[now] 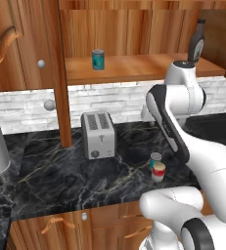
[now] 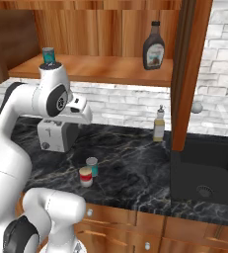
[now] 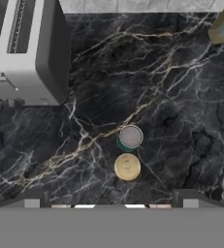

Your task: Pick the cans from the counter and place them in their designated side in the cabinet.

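Your two-finger gripper (image 3: 111, 199) hangs above the black marble counter (image 3: 181, 121), pointing straight down, its dark tips set wide apart at the bottom of the hand view with nothing between them. In the base views you see the white arm folded: it climbs from the base, bends at a high wrist level with the shelf, and the hand hangs down toward the worktop. Directly below the hand stand two small tins, upright and touching or nearly so: the teal can (image 1: 155, 159) farther back, the red and pale labelled can (image 1: 158, 171) just in front of it. A silver two-slot toaster (image 1: 98, 134) sits near them on the left. Another teal can (image 1: 98, 59) stands upright on the plank shelf of the brown wooden cabinet (image 1: 134, 68), left side; a tall dark bottle with a grey label (image 2: 154, 51) occupies the right.
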